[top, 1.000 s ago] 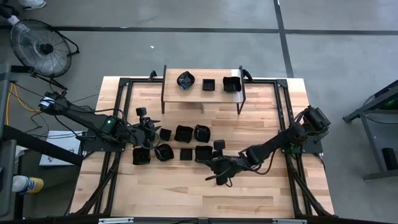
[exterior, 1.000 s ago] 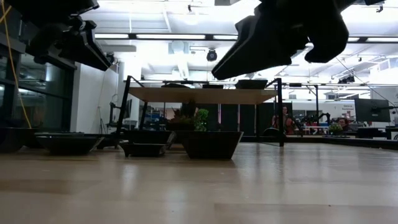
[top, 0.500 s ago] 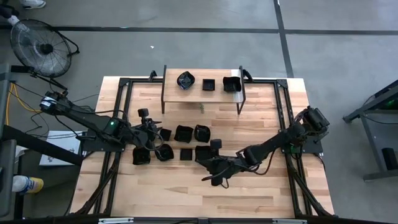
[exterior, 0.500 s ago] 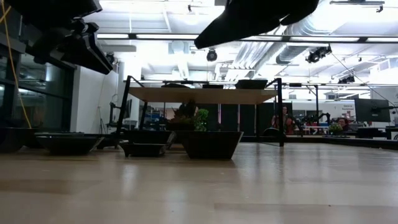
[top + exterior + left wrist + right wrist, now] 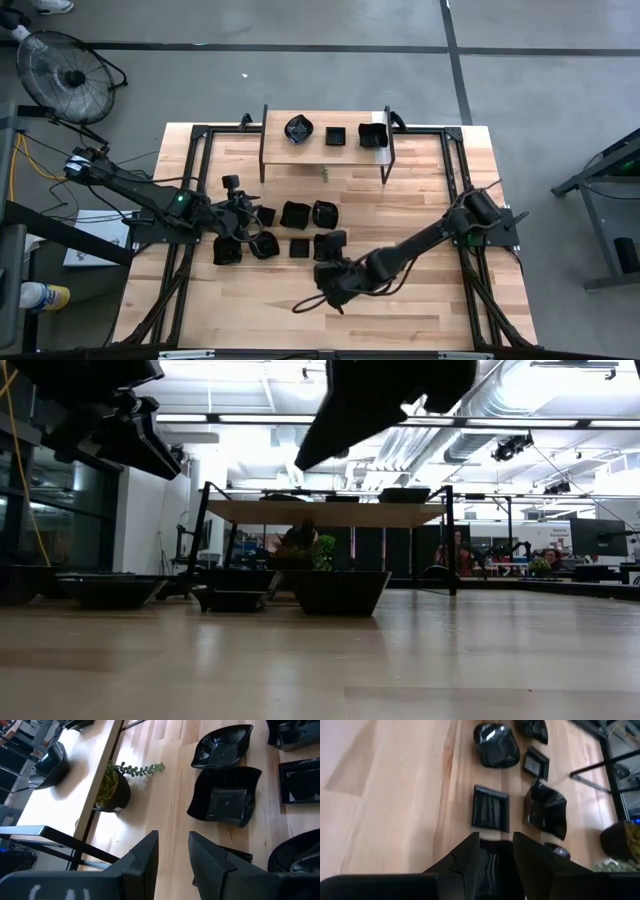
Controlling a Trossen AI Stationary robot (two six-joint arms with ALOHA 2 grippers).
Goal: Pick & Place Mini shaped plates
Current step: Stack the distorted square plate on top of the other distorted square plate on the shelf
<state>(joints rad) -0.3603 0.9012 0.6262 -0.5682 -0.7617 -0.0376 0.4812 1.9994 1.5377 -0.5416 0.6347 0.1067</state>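
Note:
Several mini shaped plates lie flat on the wooden table: a far row (image 5: 294, 213) and a near row (image 5: 299, 247). Three more plates (image 5: 336, 135) sit on a small raised shelf (image 5: 275, 150) at the far side. My left gripper (image 5: 172, 855) hovers open over the left end of the group, near an angular plate (image 5: 225, 800). My right gripper (image 5: 495, 852) hangs open high above the near row's right end. A glossy plate (image 5: 493, 865) shows through its gap, far below. A square plate (image 5: 491, 807) lies just beyond.
A small potted plant (image 5: 112, 790) stands under the shelf. The shelf's dark legs (image 5: 263, 160) and the table's black frame rails (image 5: 195, 170) border the working area. Bare wood (image 5: 250, 305) stretches toward the near edge.
My right gripper has swung toward the table's left edge and risen. It has tipped, so its fingers point more steeply down over the near row. No plate has moved.

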